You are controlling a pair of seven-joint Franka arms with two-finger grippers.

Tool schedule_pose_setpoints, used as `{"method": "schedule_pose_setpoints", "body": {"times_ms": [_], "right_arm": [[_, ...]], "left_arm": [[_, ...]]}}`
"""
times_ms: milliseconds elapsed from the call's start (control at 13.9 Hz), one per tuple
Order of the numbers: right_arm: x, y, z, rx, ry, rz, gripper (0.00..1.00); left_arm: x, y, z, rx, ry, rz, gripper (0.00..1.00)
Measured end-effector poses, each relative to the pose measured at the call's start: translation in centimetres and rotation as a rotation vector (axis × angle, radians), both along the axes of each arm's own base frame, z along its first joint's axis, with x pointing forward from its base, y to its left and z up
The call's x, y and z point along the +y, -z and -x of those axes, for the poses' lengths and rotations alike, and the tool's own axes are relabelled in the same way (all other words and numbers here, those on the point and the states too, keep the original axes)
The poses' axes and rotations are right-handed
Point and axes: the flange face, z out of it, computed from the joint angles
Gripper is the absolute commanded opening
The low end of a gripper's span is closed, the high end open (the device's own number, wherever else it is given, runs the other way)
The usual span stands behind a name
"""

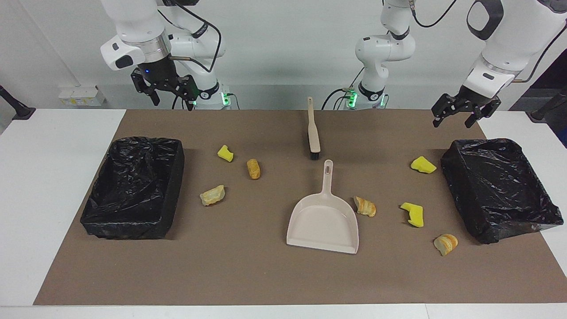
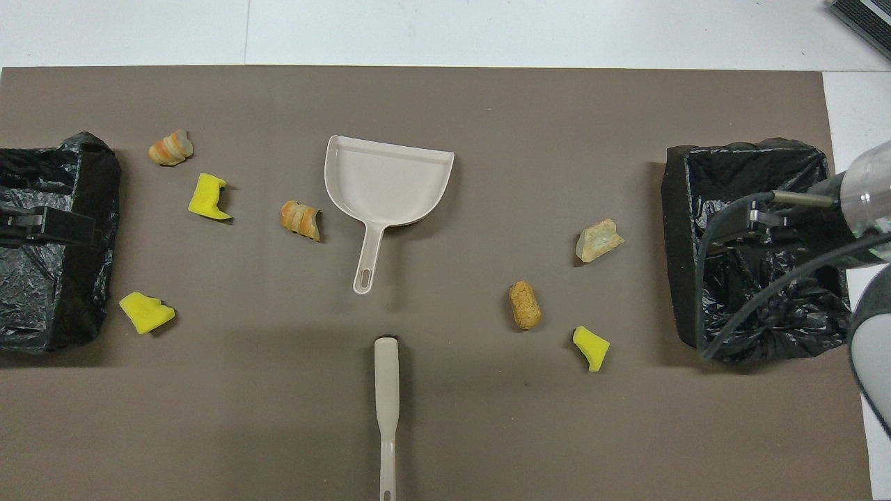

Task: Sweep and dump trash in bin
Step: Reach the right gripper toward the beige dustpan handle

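Observation:
Several pieces of trash lie on the brown mat: yellow sponge chunks (image 1: 226,153) (image 1: 423,165) (image 1: 413,214) and tan bread-like lumps (image 1: 253,169) (image 1: 365,206) (image 1: 445,244). The beige dustpan (image 1: 323,221) lies mid-table with its handle toward the robots. The black-bristled brush (image 1: 313,133) lies nearer the robots. A black-lined bin (image 1: 146,144) stands at the right arm's end, another bin (image 1: 496,186) at the left arm's end. My right gripper (image 1: 173,103) hangs open and empty above its bin. My left gripper (image 1: 456,122) hangs open and empty, raised near its bin.
The brown mat (image 2: 445,431) covers most of the white table (image 1: 53,177). Overhead, the dustpan (image 2: 386,181) and brush (image 2: 386,390) lie in line at the middle, with trash such as a sponge chunk (image 2: 591,347) spread to both sides.

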Motion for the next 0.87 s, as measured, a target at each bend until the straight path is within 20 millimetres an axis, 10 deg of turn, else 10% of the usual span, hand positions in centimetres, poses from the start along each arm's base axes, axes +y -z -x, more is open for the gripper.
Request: {"method": "schedule_pose_setpoints", "body": {"times_ms": [577, 865], "right_arm": [[0.6, 0.2, 0.0, -0.062, -0.007, -0.034, 1.00], [4.2, 2.5, -1.7, -0.081, -0.041, -0.044, 1.00]], "left_arm": [[0.0, 0.0, 0.0, 0.000, 0.000, 0.000, 1.00], [-0.6, 0.0, 0.3, 0.008, 0.013, 0.000, 1.00]]}}
